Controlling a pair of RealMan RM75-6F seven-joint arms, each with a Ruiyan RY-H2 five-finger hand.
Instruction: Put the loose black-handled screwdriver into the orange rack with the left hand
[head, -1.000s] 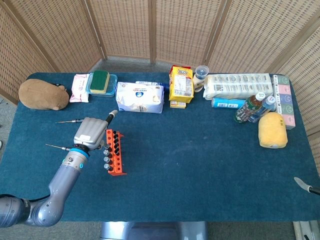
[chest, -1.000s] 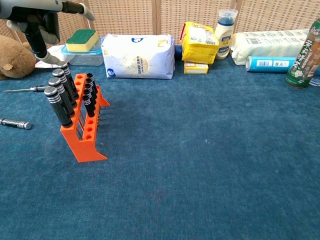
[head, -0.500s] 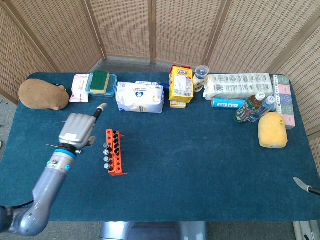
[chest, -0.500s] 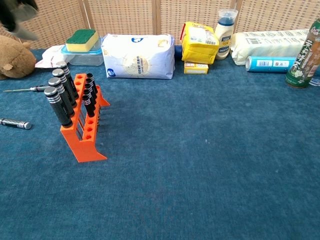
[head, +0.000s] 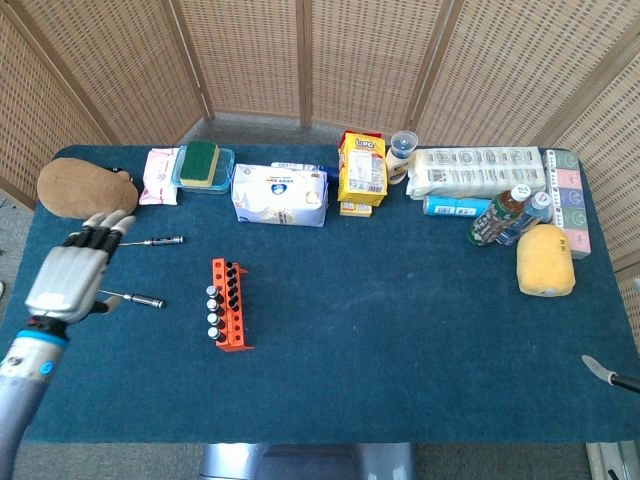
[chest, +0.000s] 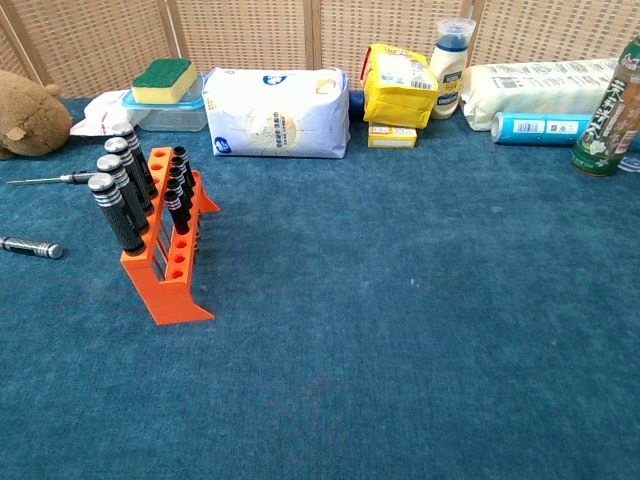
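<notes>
Across the blue cloth table (head: 400, 300), backed by wicker screens (head: 320, 60), the empty left hand (head: 72, 275) hovers, fingers loosely extended, beside two loose screwdrivers (head: 140, 299) and the orange rack (head: 228, 304).

Orange rack (chest: 170, 265), black-handled screwdrivers (chest: 116, 210), dk blue tablecloth (chest: 400, 340), yellow-green sponge (chest: 164, 78), brown plush (chest: 30, 115).

Bright even light, soft shadows, sharp

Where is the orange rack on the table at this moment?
In the head view the orange plastic rack stands on the left part of the blue table, in front of the white packet and right of the two loose black-handled screwdrivers.
</notes>
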